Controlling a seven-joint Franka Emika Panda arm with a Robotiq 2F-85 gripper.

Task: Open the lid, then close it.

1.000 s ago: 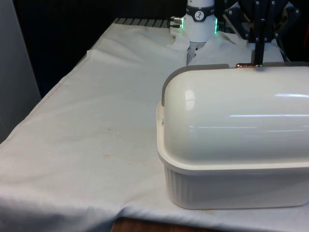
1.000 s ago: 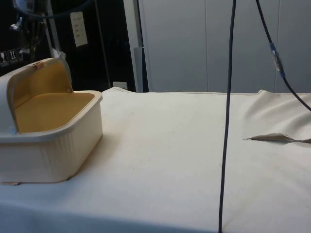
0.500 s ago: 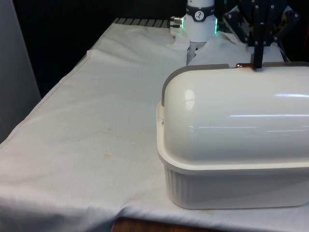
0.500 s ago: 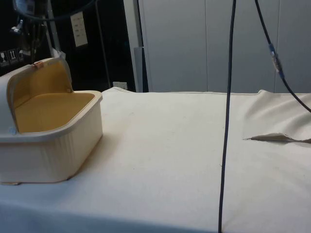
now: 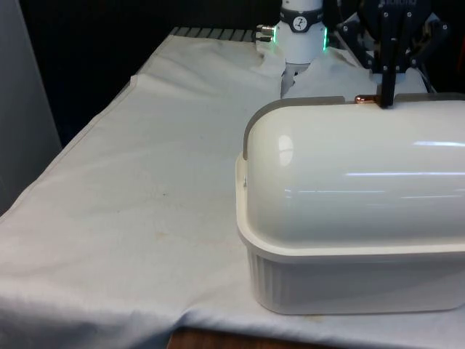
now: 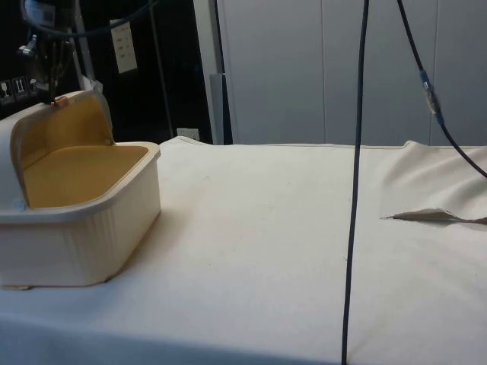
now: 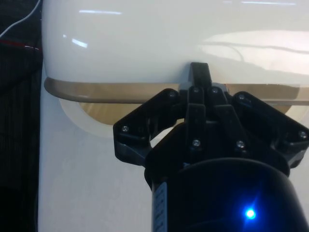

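While the lid (image 6: 65,125) stands open, no writing reads on it.

The claw (image 7: 199,72) is matte black, its angular linkage plates dotted with small silver screw heads, above a rounded black cylindrical body. Behind the claw (image 5: 386,91) the arm's white base column (image 5: 301,33) carries a black band and green lights on either side
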